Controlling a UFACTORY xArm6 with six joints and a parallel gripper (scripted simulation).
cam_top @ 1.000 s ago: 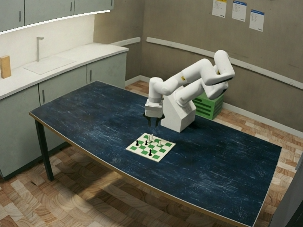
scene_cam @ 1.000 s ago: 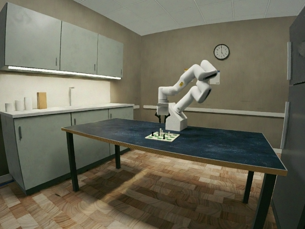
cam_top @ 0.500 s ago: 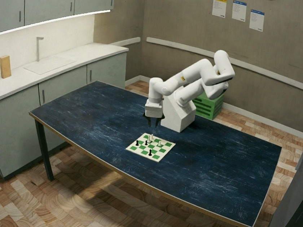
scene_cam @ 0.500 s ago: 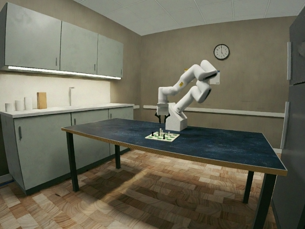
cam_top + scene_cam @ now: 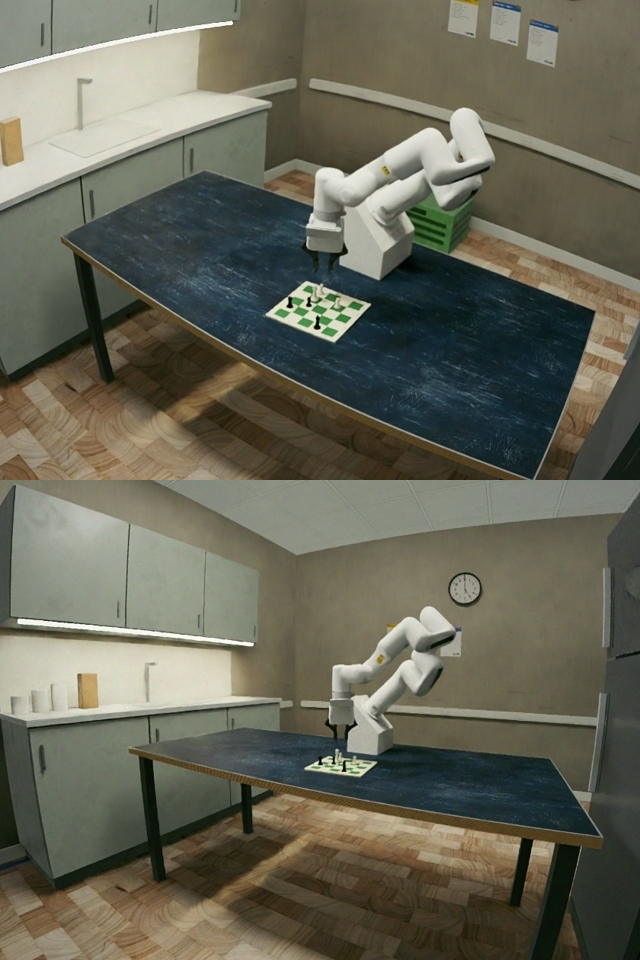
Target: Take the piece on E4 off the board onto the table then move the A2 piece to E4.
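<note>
A small green-and-white chessboard lies flat on the dark blue table. Three white pieces stand on it: two close together near the far corner and one further right. Three black pieces stand on it: two on the left and one near the front. All look upright. The square labels are too small to read. My gripper points straight down, a short way above the far corner of the board, over the two white pieces. Its fingers are partly open with nothing between them.
The robot's white base stands on the table just behind the board. A green crate sits on the floor behind the table. A kitchen counter runs along the left wall.
</note>
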